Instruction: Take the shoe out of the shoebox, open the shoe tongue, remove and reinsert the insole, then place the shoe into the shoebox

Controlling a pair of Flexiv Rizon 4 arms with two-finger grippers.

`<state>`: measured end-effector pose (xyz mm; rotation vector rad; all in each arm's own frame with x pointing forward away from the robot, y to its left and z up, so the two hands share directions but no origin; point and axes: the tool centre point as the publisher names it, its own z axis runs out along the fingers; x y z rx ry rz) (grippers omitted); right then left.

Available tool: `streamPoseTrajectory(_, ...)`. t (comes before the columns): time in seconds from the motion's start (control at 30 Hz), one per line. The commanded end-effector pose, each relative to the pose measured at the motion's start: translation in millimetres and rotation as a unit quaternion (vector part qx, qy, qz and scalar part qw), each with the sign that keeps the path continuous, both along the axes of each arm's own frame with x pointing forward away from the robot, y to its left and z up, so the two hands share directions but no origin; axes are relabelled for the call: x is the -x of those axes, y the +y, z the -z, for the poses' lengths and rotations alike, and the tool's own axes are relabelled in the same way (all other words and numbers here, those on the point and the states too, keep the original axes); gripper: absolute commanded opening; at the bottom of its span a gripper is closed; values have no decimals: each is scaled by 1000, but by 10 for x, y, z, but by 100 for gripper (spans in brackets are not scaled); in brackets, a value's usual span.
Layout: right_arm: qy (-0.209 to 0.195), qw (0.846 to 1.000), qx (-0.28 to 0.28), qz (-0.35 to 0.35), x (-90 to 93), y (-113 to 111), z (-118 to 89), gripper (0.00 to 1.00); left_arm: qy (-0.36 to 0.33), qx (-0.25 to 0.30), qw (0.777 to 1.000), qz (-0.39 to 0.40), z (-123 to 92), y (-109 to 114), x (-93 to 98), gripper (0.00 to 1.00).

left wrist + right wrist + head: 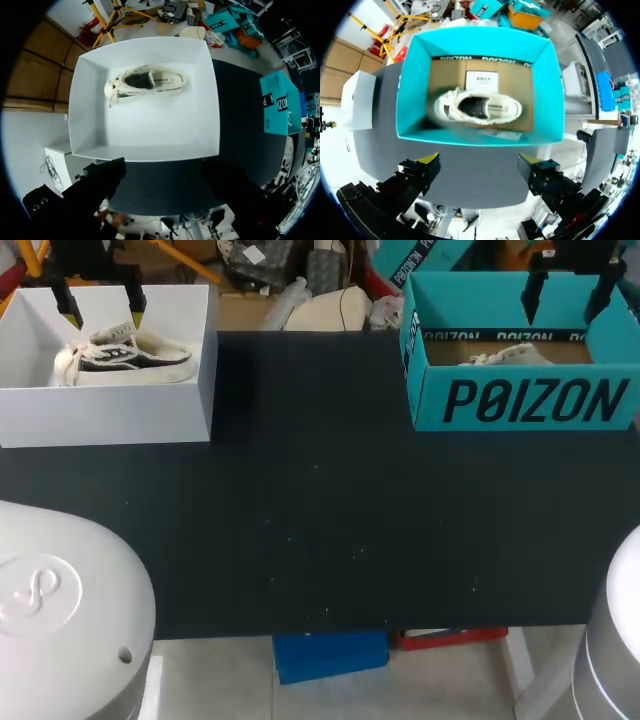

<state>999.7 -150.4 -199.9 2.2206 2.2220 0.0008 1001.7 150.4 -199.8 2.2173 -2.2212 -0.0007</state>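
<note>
A white shoebox (110,420) stands at the table's back left with a cream low-top shoe (135,355) standing upright in it. My left gripper (101,312) hangs open above that shoe (145,82), fingers wide apart over the box (150,130). At the back right a teal shoebox (530,400) holds a second cream shoe (510,355). My right gripper (570,285) hovers open high above that box (410,90). Its shoe (477,107) lies on the cardboard floor ahead of the right gripper (479,162). Nothing is between either pair of fingers.
The black tabletop (320,510) stretches between the two boxes. A white card (481,81) lies in the teal box behind the shoe. My arms' white bases (60,610) fill the near corners.
</note>
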Motion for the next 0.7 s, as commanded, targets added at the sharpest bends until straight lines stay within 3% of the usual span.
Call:
streamPoseTrajectory(0.03,0,1000,0,0,0,0,0,100,-10,-12,997,81,-3,-12,27,100)
streamPoseTrajectory(0.07,0,1000,0,0,0,0,0,100,-30,-25,986,159,-1,-12,70,100)
streamPoseTrajectory(0.13,0,1000,0,0,0,0,0,100,-100,-73,939,320,30,45,173,100)
streamPoseTrajectory(0.2,0,1000,0,0,0,0,0,100,-156,-161,908,354,86,100,82,100)
streamPoseTrajectory(0.7,0,1000,0,0,0,0,0,100,-156,-161,908,354,86,100,82,100)
